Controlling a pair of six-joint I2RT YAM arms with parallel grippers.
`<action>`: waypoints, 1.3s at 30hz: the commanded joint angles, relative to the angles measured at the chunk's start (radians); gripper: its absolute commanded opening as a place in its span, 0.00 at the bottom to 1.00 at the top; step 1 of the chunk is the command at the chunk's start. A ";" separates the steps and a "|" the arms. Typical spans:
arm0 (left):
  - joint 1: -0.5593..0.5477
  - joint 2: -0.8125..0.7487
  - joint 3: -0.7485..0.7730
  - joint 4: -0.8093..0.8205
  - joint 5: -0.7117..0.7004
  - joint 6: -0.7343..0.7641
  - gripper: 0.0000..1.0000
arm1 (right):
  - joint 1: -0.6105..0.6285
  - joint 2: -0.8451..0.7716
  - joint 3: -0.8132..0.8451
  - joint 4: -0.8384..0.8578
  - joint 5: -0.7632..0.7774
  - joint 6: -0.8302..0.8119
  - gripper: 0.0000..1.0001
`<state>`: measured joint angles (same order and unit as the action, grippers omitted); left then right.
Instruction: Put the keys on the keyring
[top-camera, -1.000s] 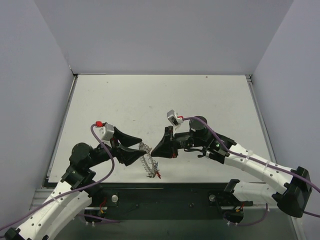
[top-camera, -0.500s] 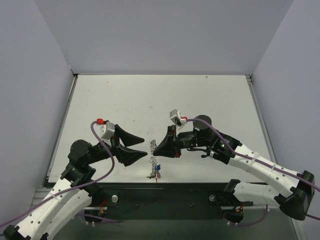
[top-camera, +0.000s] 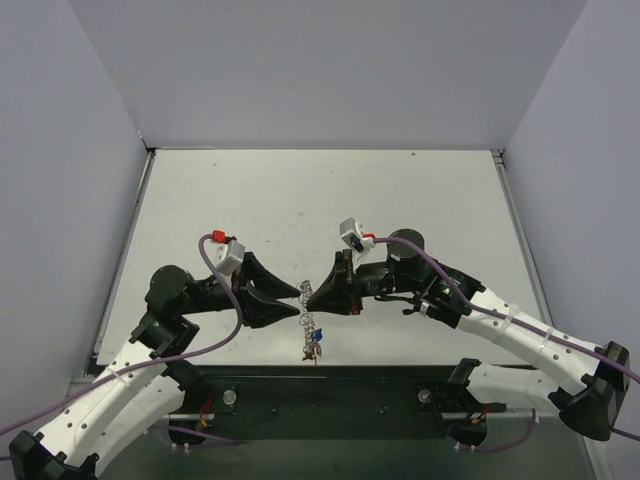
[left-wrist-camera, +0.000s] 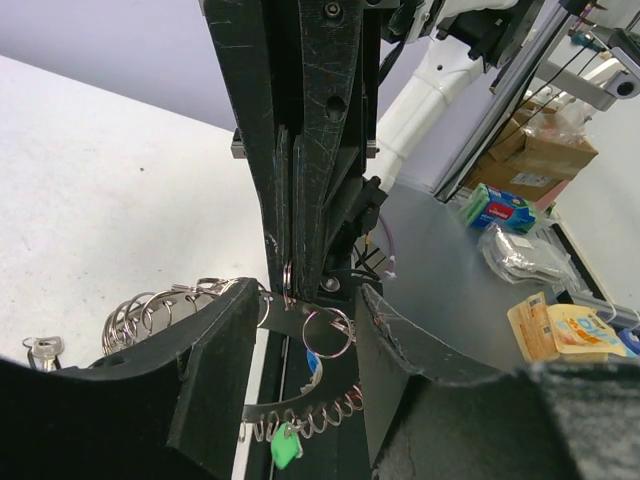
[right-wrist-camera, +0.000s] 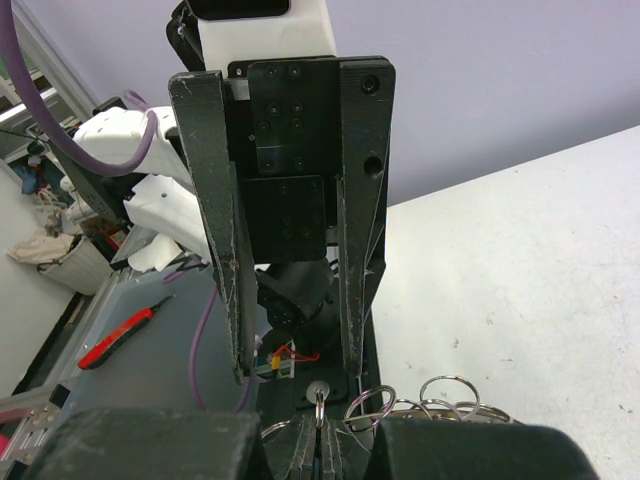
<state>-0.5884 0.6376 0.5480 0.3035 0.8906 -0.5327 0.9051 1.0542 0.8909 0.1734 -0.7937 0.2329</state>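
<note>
The keyring hangs edge-on between the two gripper tips at the table's near edge, with keys dangling under it. My right gripper is shut on a small loop of the keyring. In the left wrist view its closed fingers come down between my left gripper's spread jaws. The ribbed arc curves below them with a green key and a blue key. Both ends of the arc are hidden behind my left fingers. My left gripper is open.
Several loose split rings bunch beside the left finger, also visible as rings in the right wrist view. A silver key hangs above the white table. The black front rail runs just below the hanging keys.
My left gripper moved right toward the right gripper, then narrowed its jaws. The keyring kept hanging edge-on from the right gripper.
</note>
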 joint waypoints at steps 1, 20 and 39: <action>-0.005 0.000 0.055 -0.021 -0.007 0.045 0.52 | 0.000 -0.039 0.065 0.084 -0.041 -0.017 0.00; -0.076 0.066 0.062 -0.012 -0.053 0.068 0.42 | 0.002 -0.040 0.048 0.129 -0.039 0.013 0.00; -0.093 0.067 0.064 -0.004 -0.151 0.079 0.00 | 0.003 -0.016 0.049 0.146 -0.118 0.037 0.00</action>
<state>-0.6743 0.7029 0.5766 0.2501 0.8085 -0.4603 0.8928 1.0328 0.8925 0.1749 -0.8223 0.2596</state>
